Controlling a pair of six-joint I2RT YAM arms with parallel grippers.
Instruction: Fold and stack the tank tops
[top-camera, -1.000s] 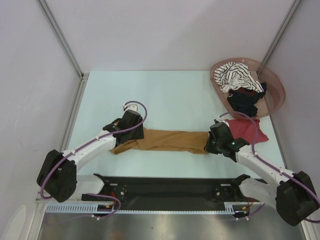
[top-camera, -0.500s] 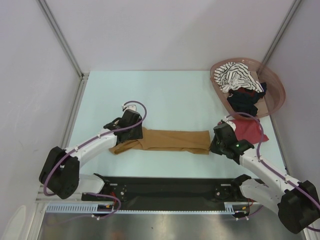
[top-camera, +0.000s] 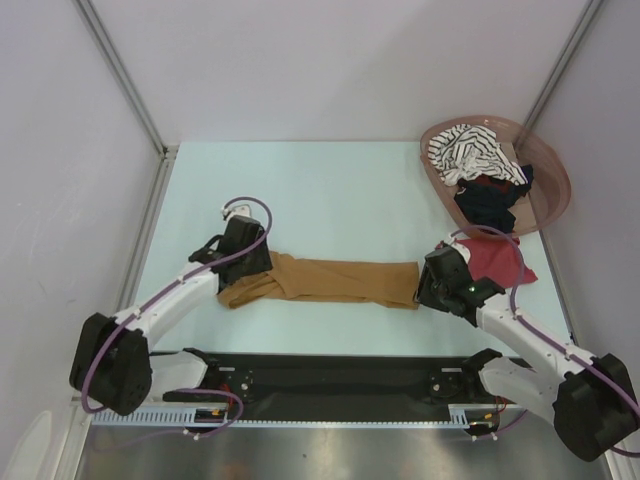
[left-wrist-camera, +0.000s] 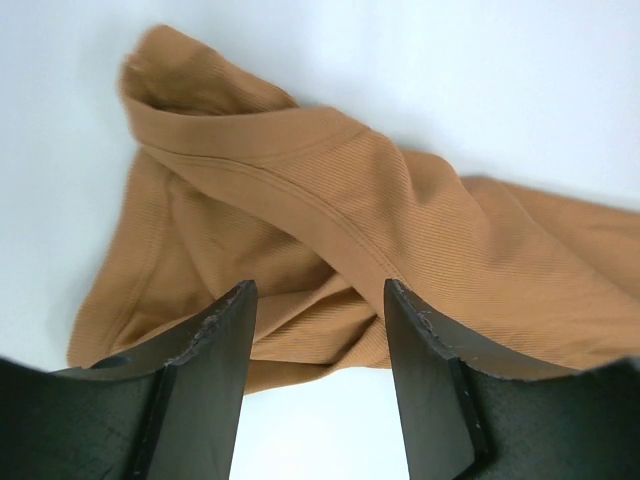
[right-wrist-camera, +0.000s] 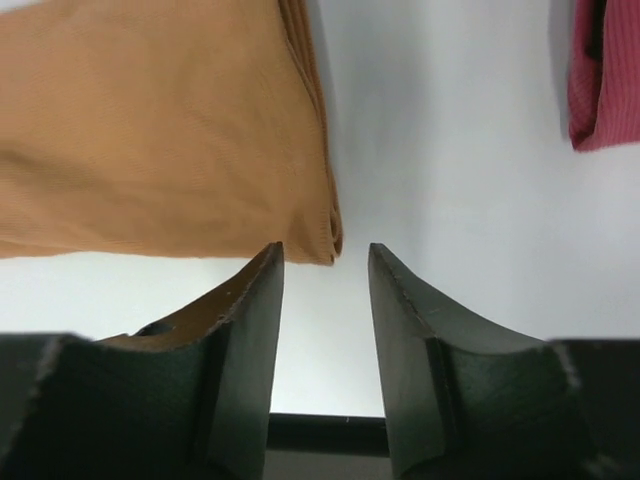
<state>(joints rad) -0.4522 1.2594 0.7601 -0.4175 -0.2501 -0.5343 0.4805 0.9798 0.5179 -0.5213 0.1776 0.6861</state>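
- Mustard-brown tank top (top-camera: 335, 282) lies as a long folded strip across the table's (top-camera: 330, 190) middle, closer to the near edge.
- Your left gripper (left-wrist-camera: 320, 290) is over its bunched left end, jaws apart, gripping nothing.
- Your right gripper (right-wrist-camera: 325, 255) is at the strip's right corner, jaws parted, bare table between them.
- Dark red tank top (top-camera: 497, 258) lies toward the right edge.
- The striped top (top-camera: 468, 152) and black top (top-camera: 487, 202) are in the basket (top-camera: 553, 190), far right corner.

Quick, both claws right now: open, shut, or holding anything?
Left claw: open, empty, by the mustard tank top.
Right claw: open, empty, at that top's corner.
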